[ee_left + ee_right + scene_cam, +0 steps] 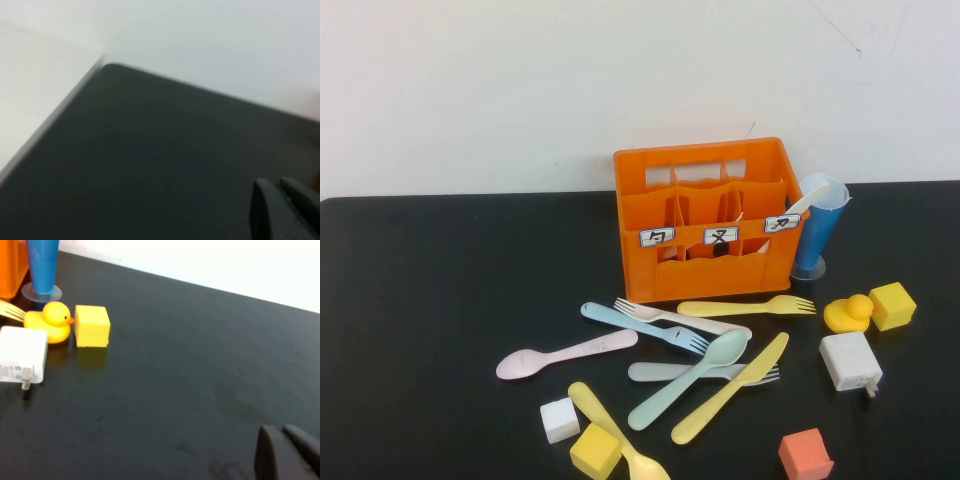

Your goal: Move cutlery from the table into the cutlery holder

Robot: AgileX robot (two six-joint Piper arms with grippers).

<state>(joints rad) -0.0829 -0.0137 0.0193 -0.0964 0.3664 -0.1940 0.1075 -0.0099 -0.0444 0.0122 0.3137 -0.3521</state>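
The orange cutlery holder [705, 215] stands at the back middle of the black table [440, 300]. In front of it lie several pieces of cutlery: a pink spoon [565, 353], a pale blue fork [640, 325], a yellow fork [745, 306], a mint spoon [690, 378], a grey fork [655, 372], a yellow knife [730, 388] and a yellow spoon [615, 435]. Neither arm shows in the high view. My left gripper [275, 182] is shut and empty over bare table near a corner. My right gripper [280, 429] is shut and empty over bare table, well away from the yellow fork's tines [10, 310].
A blue cup [815, 235] stands right of the holder. A yellow duck [847, 313], a yellow cube [892, 305], a white charger [850, 362], an orange cube [805, 455], a white cube [559, 419] and another yellow cube [595, 450] lie around the cutlery.
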